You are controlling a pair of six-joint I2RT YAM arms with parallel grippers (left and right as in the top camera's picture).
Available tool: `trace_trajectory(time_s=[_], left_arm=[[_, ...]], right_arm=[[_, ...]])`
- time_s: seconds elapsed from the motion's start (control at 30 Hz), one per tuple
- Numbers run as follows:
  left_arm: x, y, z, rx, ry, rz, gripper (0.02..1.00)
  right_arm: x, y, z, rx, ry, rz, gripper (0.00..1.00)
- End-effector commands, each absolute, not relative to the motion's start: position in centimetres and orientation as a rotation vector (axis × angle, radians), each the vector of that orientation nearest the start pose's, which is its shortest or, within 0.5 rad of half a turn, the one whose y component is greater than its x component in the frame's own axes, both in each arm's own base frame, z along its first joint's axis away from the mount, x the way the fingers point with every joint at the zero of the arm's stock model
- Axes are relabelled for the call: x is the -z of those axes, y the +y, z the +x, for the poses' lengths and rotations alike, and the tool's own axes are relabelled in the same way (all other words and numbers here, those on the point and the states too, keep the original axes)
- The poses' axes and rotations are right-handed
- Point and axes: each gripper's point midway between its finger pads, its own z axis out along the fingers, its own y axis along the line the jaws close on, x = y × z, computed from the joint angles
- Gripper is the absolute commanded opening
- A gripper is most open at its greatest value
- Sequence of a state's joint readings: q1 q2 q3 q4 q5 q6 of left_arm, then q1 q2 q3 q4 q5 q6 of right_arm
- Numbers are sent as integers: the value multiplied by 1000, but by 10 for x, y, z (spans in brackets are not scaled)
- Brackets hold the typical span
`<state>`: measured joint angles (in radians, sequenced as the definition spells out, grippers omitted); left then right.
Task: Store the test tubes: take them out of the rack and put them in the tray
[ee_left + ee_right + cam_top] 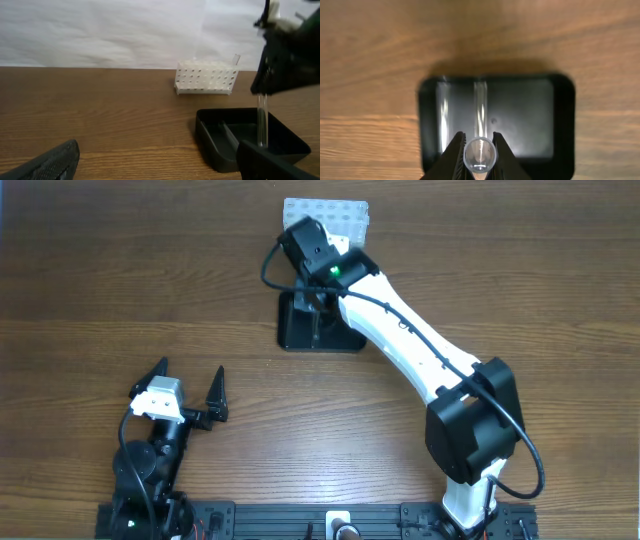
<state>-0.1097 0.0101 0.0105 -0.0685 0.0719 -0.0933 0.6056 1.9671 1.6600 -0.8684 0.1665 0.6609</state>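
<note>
My right gripper (480, 146) is shut on a clear test tube (480, 152), held upright over the black tray (562, 125). In the left wrist view the tube (262, 120) hangs from the right gripper (263, 93) with its lower end inside the tray (220, 150). A pale streak (443, 115) in the tray may be another tube lying there. The white rack (327, 220) stands just beyond the tray (296, 330), and one tube (235, 60) sticks up at the rack's (206, 78) end. My left gripper (190, 377) stands open near the front left, holding nothing.
The wooden table (520, 270) is bare around the tray and rack. A white wall (100, 30) rises behind the table's far edge. The right arm (420, 350) stretches diagonally from its base at the front right to the tray.
</note>
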Motion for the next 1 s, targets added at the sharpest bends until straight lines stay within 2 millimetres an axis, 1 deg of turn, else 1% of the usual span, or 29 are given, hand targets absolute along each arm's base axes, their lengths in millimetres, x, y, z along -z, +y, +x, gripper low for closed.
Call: trace_trajectory(time_s=[0.03,0.17,0.37,0.5,0.6,0.63,0.7,0.83,0.93,1.0], left_arm=[[-158,-39,243,211,1642,78,1000],[-158,-39,243,212,1642,78,1000],[-158,-39,243,212,1642,78,1000],[-158,-39,243,211,1642,78,1000],[-158,-39,243,211,1642,78,996],[-158,-39,243,212,1642,78,1000],[-158,-39,243,212,1642,78,1000],[-158,-39,243,212,1642,78,1000],[-158,-39,243,212,1642,78,1000],[-158,-39,243,212,1642,78,1000]], right_arm=[[-104,239,401,-148,2734,174,115],[-93,238,403,-118,2744,175,115],[-68,232,411,-81,2765,198,117],[-59,230,414,-69,2775,206,139],[-54,230,413,-59,2784,207,220],[-53,229,413,-57,2786,207,270],[-53,229,413,-57,2786,207,325],[-54,231,415,-62,2779,188,507],[-62,234,420,-75,2757,148,581],[-76,237,427,-96,2719,109,643]])
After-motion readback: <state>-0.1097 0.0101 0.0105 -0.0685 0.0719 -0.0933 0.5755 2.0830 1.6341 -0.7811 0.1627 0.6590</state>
